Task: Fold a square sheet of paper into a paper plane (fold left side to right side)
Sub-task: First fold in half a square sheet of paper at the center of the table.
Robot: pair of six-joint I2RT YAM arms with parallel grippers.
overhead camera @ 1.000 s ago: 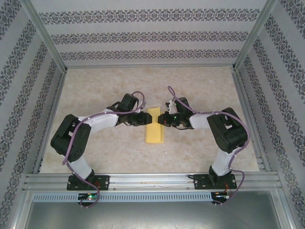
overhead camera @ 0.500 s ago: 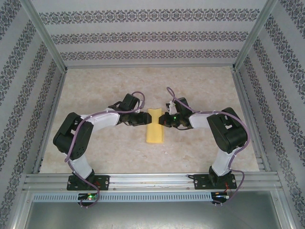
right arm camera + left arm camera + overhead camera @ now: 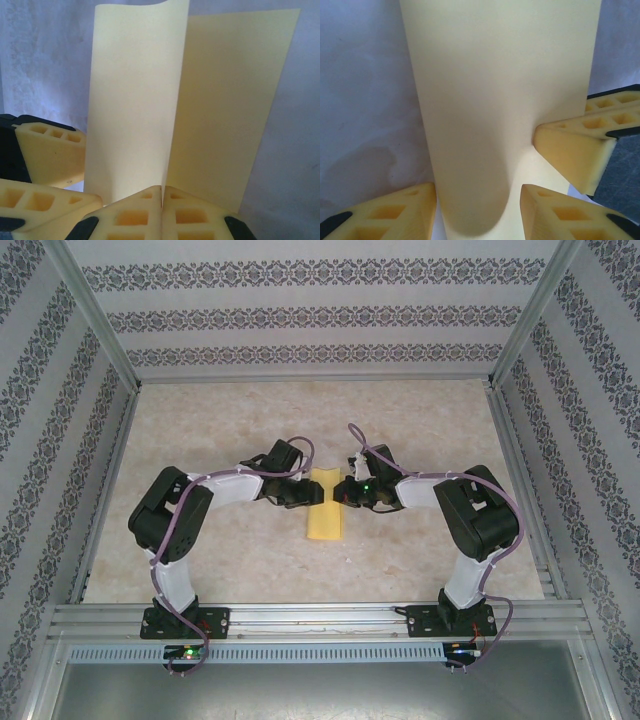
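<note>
The square sheet of paper (image 3: pixel 325 510) is a yellow strip folded over on the table between both arms. In the left wrist view its fold is a soft rounded bulge (image 3: pixel 480 150), not pressed flat. My left gripper (image 3: pixel 477 212) is open, one finger on each side of that bulge. My left gripper (image 3: pixel 309 492) sits at the strip's left side in the top view. My right gripper (image 3: pixel 161 207) is shut, and the free edge of the raised upper flap (image 3: pixel 135 100) runs into the seam between its fingertips. The lower layer (image 3: pixel 230 110) lies flat. My right gripper (image 3: pixel 343 490) is at the strip's right edge.
The table (image 3: pixel 230 420) is pale marble, enclosed by patterned walls and aluminium rails (image 3: pixel 320 615) along the near edge. One finger of the right gripper (image 3: pixel 580 150) shows close beside the fold in the left wrist view. Left fingers (image 3: pixel 50 150) show in the right wrist view.
My left arm has swung in and lowered its gripper onto the paper's folded side. The right gripper has stayed shut at the paper's right edge.
</note>
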